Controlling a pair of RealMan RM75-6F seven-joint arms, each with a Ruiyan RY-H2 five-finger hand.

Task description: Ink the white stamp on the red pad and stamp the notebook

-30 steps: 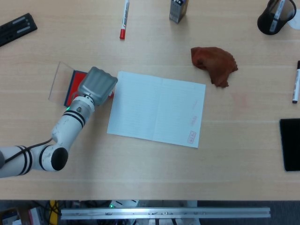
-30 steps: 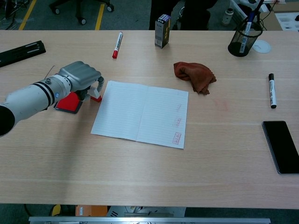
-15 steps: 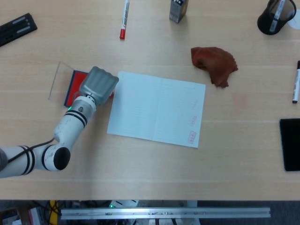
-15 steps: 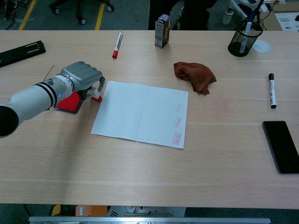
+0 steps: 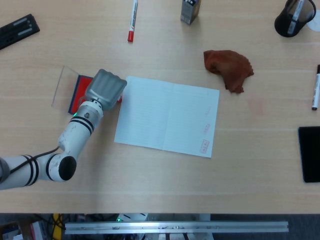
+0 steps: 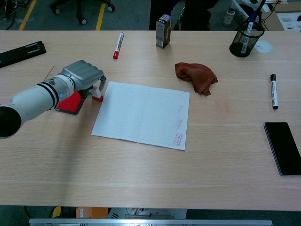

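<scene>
Our left hand (image 6: 84, 75) grips the white stamp (image 6: 98, 92) beside the red pad (image 6: 69, 103); we should carry it level onto the notebook (image 6: 141, 114).

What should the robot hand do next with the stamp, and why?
Probably carry it right, over the notebook. The left hand holds the white stamp between the red pad and the page's left edge, and the left page looks bare.
</scene>
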